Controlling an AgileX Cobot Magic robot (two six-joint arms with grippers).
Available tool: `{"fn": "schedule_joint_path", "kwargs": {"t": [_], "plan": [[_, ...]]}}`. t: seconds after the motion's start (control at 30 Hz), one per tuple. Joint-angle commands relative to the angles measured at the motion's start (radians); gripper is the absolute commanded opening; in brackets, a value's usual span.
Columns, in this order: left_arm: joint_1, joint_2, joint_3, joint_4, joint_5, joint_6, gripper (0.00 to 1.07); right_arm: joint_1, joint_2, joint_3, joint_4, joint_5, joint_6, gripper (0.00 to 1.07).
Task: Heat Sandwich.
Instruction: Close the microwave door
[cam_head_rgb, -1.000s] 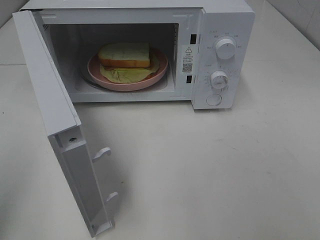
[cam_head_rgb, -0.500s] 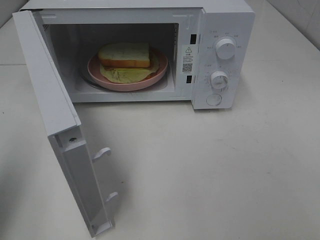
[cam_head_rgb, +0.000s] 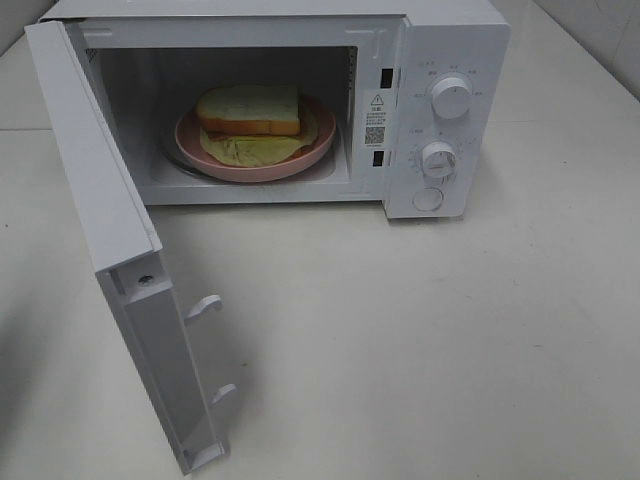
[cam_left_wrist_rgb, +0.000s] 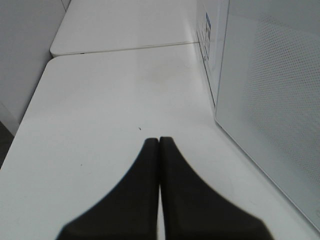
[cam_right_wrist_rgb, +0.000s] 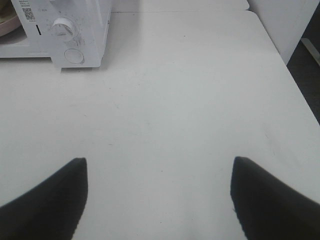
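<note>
Exterior high view, item 1: sandwich location? — Insp.

The sandwich is inside the microwave cavity, on the pink plate. It's a flat yellowish-green piece w/ a bread slab lying on its rear part. — Onlooker

Item 2: appliance? — Insp.

The door is swung wide open to the left. Upper knob and lower knob are on the panel at right. The unit stands on the white counter. — Onlooker

Item 3: jaws? — Insp.

Left wrist view: left jaws pressed together, gripping nothing, over the counter just beside the door's perforated window. Right wrist view: right jaws spread wide, holding nothing, over the counter, well apart from the microwave's front. — Onlooker
</note>
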Motion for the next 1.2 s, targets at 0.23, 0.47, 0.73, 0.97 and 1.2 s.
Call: {"fn": "schedule_joint_path", "kwargs": {"t": [0.23,0.47,0.73,0.97,1.2], "plan": [[0.0,0.206,0.103,0.078,-0.46,-0.092,0.0,-0.007,-0.028,0.005,0.004,-0.01,-0.004,0.76],[0.0,0.362,0.103,0.458,-0.689,-0.332,0.0,-0.007,-0.028,0.005,0.004,-0.01,-0.004,0.76],[0.0,0.468,0.099,0.626,-0.851,-0.36,0.0,-0.007,-0.028,0.005,0.004,-0.01,-0.004,0.76],[-0.071,0.488,0.098,0.574,-0.856,-0.337,0.0,-0.007,-0.028,0.005,0.004,-0.01,-0.004,0.76],[-0.219,0.488,0.098,0.392,-0.811,-0.219,0.0,-0.007,-0.028,0.005,0.004,-0.01,-0.004,0.76]]}}
